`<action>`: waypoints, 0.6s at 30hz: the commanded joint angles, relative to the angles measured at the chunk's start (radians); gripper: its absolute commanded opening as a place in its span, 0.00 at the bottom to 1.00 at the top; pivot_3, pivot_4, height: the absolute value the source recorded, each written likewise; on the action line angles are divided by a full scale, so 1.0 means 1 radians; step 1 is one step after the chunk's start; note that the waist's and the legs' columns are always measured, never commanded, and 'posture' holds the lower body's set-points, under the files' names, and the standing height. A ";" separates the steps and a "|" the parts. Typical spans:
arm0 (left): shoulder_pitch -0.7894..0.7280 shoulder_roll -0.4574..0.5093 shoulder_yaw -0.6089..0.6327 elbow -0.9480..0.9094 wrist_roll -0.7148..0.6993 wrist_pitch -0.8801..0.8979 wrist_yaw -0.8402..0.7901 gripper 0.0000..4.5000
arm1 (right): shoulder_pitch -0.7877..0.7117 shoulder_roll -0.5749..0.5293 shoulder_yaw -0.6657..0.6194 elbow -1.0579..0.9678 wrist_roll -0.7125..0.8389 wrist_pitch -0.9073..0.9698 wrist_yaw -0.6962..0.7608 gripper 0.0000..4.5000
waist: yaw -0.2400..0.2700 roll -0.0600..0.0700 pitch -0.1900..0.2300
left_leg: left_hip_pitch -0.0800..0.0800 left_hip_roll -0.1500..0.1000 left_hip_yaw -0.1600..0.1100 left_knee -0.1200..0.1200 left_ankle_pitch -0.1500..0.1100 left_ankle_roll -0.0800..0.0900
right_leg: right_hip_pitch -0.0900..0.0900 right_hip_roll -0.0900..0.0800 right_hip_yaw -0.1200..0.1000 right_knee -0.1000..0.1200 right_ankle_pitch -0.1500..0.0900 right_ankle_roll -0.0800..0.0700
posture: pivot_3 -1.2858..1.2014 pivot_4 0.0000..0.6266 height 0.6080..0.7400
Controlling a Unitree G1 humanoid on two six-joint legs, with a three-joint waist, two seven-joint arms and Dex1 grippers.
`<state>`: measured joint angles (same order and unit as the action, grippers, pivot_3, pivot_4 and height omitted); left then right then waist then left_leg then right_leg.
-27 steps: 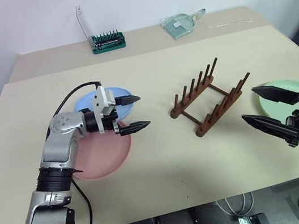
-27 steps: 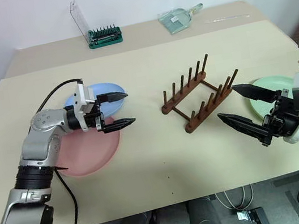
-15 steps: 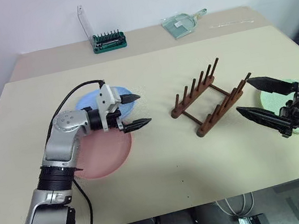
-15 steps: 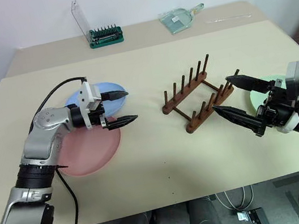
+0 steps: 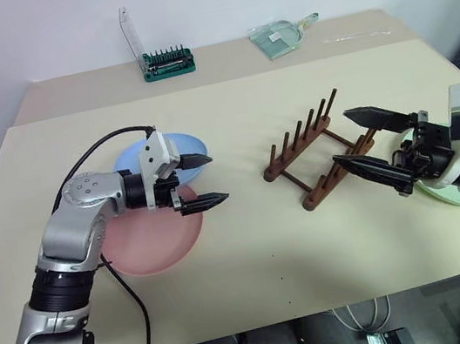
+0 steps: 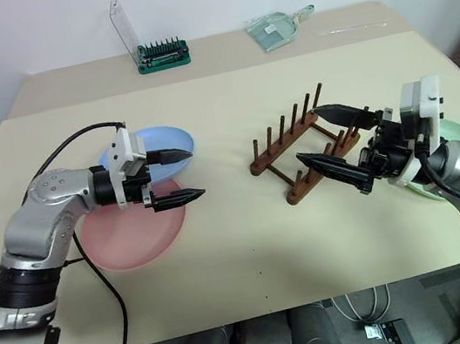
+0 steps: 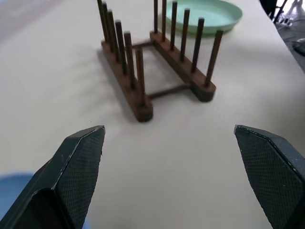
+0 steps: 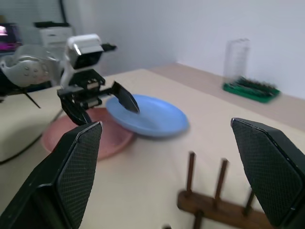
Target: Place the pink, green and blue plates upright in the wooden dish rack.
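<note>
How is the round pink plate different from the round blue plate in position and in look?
The pink plate lies nearer the table's front edge; the blue plate lies behind it, its edge over the pink rim. Pink looks wider, but both are similarly shallow. Both lie flat, outside the rack.

The wooden dish rack point(image 5: 322, 150) looks dark, smooth-stained wood, the pink plate point(image 5: 149, 243), blue plate point(image 8: 147, 116) and green plate point(image 7: 206, 11) smooth matt plastic, the table point(image 5: 252, 248) matt.

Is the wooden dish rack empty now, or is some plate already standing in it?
Empty. The wooden dish rack holds no plate between its pegs; the pink plate lies flat on the table.
</note>
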<state>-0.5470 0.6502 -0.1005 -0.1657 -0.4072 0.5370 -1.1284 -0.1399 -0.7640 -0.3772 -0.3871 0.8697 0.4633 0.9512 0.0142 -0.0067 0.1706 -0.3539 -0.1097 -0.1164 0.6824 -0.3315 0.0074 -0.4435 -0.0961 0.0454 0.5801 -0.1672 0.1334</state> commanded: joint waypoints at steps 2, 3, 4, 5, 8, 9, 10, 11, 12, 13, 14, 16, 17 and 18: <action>-0.012 0.015 0.014 -0.091 -0.009 0.061 0.066 1.00 | -0.036 0.018 0.023 0.028 -0.029 -0.046 0.026 0.98 | -0.002 0.000 0.000 | 0.000 0.000 0.000 0.000 0.000 0.000 | 0.000 0.000 0.000 0.000 0.000 0.000 | 0.52 0.24 0.96; -0.015 0.010 0.013 -0.109 -0.030 0.088 0.069 1.00 | -0.036 0.016 0.017 0.033 -0.026 -0.047 0.035 0.98 | -0.001 0.000 0.000 | 0.000 0.001 0.000 0.000 0.000 0.000 | 0.000 0.000 0.000 0.001 0.000 0.000 | 0.52 0.24 0.96; -0.021 0.000 0.007 -0.125 -0.043 0.111 0.079 1.00 | -0.035 0.011 0.009 0.040 -0.025 -0.048 0.043 0.98 | -0.001 0.000 0.000 | 0.000 0.001 0.000 -0.001 0.000 0.000 | 0.000 0.001 0.000 0.001 0.000 0.000 | 0.52 0.24 0.96; -0.031 -0.022 0.003 -0.133 -0.052 0.138 0.105 1.00 | -0.035 0.007 0.002 0.042 -0.023 -0.048 0.046 0.98 | 0.000 0.000 0.000 | 0.000 0.001 0.000 -0.001 0.000 0.000 | 0.000 0.000 0.000 0.000 0.000 0.000 | 0.52 0.24 0.96; -0.053 -0.093 -0.046 -0.156 -0.049 0.194 0.175 1.00 | -0.027 0.004 -0.022 0.034 -0.018 -0.045 0.038 0.98 | 0.002 0.000 0.000 | 0.000 0.000 0.000 0.000 0.000 0.000 | 0.000 0.000 0.000 0.000 0.000 0.000 | 0.52 0.24 0.96; -0.055 -0.109 -0.059 -0.158 -0.061 0.229 0.184 1.00 | -0.022 0.007 -0.024 0.029 -0.023 -0.048 0.034 0.98 | 0.001 0.000 0.000 | 0.000 0.000 0.000 0.000 0.000 0.000 | 0.000 0.000 0.000 0.000 0.000 0.000 | 0.52 0.24 0.96; -0.047 -0.113 -0.071 -0.158 -0.041 0.190 0.179 1.00 | -0.018 0.013 -0.022 0.019 -0.028 -0.048 0.024 0.98 | 0.000 0.000 0.000 | 0.000 0.000 0.000 0.000 0.000 0.000 | 0.000 0.000 0.000 0.000 0.000 0.000 | 0.52 0.24 0.96; -0.044 -0.109 -0.098 -0.154 -0.011 0.165 0.177 1.00 | -0.011 0.017 -0.027 0.010 -0.027 -0.047 0.018 0.98 | -0.002 0.000 0.000 | 0.000 0.000 0.000 0.000 0.000 -0.001 | 0.000 0.000 0.000 0.000 0.000 0.000 | 0.52 0.24 0.96; -0.047 -0.105 -0.116 -0.137 0.010 0.152 0.177 1.00 | -0.005 0.021 -0.030 0.000 -0.022 -0.043 0.009 0.98 | -0.004 0.000 0.000 | 0.000 0.000 0.000 -0.001 0.001 -0.003 | 0.000 0.000 0.000 0.000 0.000 0.000 | 0.52 0.24 0.96; -0.055 -0.104 -0.132 -0.125 0.015 0.156 0.172 1.00 | 0.005 0.021 -0.040 -0.004 -0.018 -0.044 0.006 0.98 | -0.004 0.001 0.000 | 0.000 0.001 0.000 -0.001 0.003 -0.006 | -0.001 0.001 0.000 0.000 0.000 0.000 | 0.52 0.24 0.96; -0.067 -0.104 -0.146 -0.119 0.009 0.176 0.164 1.00 | 0.017 0.021 -0.048 -0.006 -0.018 -0.049 0.008 0.98 | -0.003 0.001 0.000 | 0.001 0.001 0.000 -0.002 0.003 -0.006 | -0.001 0.001 0.000 0.000 0.000 0.000 | 0.52 0.24 0.96; -0.095 -0.118 -0.171 -0.108 -0.010 0.219 0.149 1.00 | 0.031 0.023 -0.053 -0.001 -0.029 -0.061 0.006 0.98 | -0.001 0.001 0.000 | 0.000 0.001 0.000 -0.001 0.003 -0.005 | 0.000 0.001 0.000 0.000 0.000 0.000 | 0.52 0.24 0.96; -0.111 -0.128 -0.193 -0.101 -0.011 0.236 0.145 1.00 | 0.035 0.026 -0.053 0.003 -0.036 -0.070 0.006 0.98 | 0.000 0.000 0.000 | 0.000 0.000 0.000 -0.001 0.003 -0.005 | 0.000 0.001 0.000 0.000 0.000 0.000 | 0.52 0.24 0.96; -0.126 -0.139 -0.222 -0.096 0.002 0.240 0.143 1.00 | 0.037 0.029 -0.054 0.006 -0.038 -0.075 0.007 0.98 | 0.002 0.000 0.000 | 0.000 0.000 0.000 0.000 0.002 -0.003 | 0.000 0.001 0.000 0.000 0.000 0.000 | 0.52 0.24 0.96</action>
<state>-0.6406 0.5287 -0.2912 -0.2495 -0.4038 0.7642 -0.9770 -0.1005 -0.7401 -0.4023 -0.3578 0.8295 0.4178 0.9579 0.0159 -0.0062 0.1704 -0.3537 -0.1095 -0.1162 0.6825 -0.3308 0.0063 -0.4432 -0.0954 0.0456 0.5803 -0.1671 0.1333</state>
